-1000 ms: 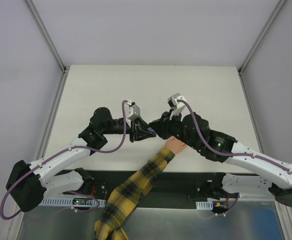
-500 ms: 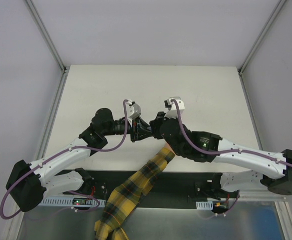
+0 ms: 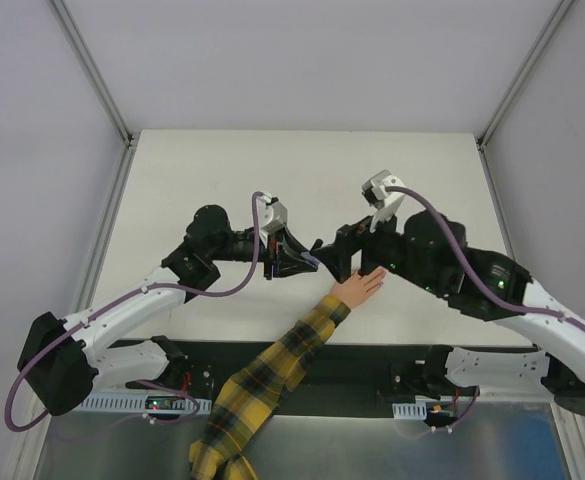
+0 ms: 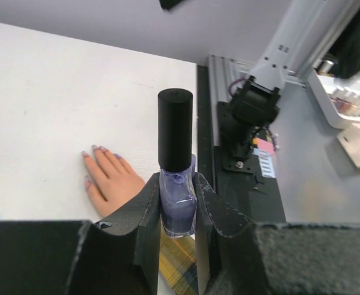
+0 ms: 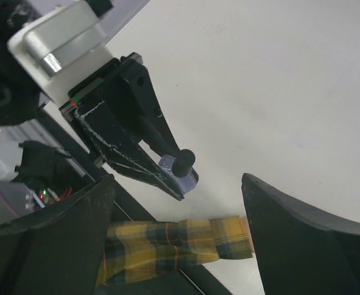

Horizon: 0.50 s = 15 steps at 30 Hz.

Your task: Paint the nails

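My left gripper (image 4: 177,185) is shut on a small purple bottle (image 4: 178,209) with a tall black cap (image 4: 175,132), held upright above the table. In the top view the left gripper (image 3: 302,264) points right, and the open right gripper (image 3: 344,262) faces it just beyond the bottle. In the right wrist view the right gripper (image 5: 176,179) has its jaws wide apart around empty space, and the bottle (image 5: 184,177) lies beyond them. The peach hand (image 3: 360,287) lies flat on the table; its nails (image 4: 97,149) look faintly purple. A yellow-and-black plaid sleeve (image 3: 272,372) covers the arm.
The white table (image 3: 222,180) ends at a black strip (image 3: 372,362) along the near edge, where the sleeve crosses it. White walls with metal rails (image 3: 97,90) enclose the back and sides.
The right gripper drew back to the right and opened. The hand shows again. The left gripper kept its hold on the bottle.
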Each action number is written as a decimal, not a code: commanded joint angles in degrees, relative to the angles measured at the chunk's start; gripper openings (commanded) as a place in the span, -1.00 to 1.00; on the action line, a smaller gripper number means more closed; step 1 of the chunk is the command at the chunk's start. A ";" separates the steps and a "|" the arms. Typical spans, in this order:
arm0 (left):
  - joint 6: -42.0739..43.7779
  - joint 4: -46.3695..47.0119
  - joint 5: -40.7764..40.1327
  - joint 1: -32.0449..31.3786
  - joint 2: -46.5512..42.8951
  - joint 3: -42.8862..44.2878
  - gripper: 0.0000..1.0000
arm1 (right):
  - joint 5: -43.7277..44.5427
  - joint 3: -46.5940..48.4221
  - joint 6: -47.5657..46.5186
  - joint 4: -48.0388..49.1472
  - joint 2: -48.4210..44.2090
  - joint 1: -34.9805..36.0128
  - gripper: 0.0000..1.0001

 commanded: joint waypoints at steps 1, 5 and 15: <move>-0.70 1.59 12.94 -0.18 1.35 4.60 -1.00 | -32.83 4.98 -18.24 -7.22 -1.84 -8.72 0.70; -2.64 1.94 21.22 -0.19 2.58 6.19 -1.00 | -59.37 7.61 -23.98 -10.83 2.01 -21.62 0.54; -3.52 1.94 23.25 -0.45 3.29 6.36 -1.00 | -64.61 10.08 -29.71 -11.19 6.60 -23.86 -0.03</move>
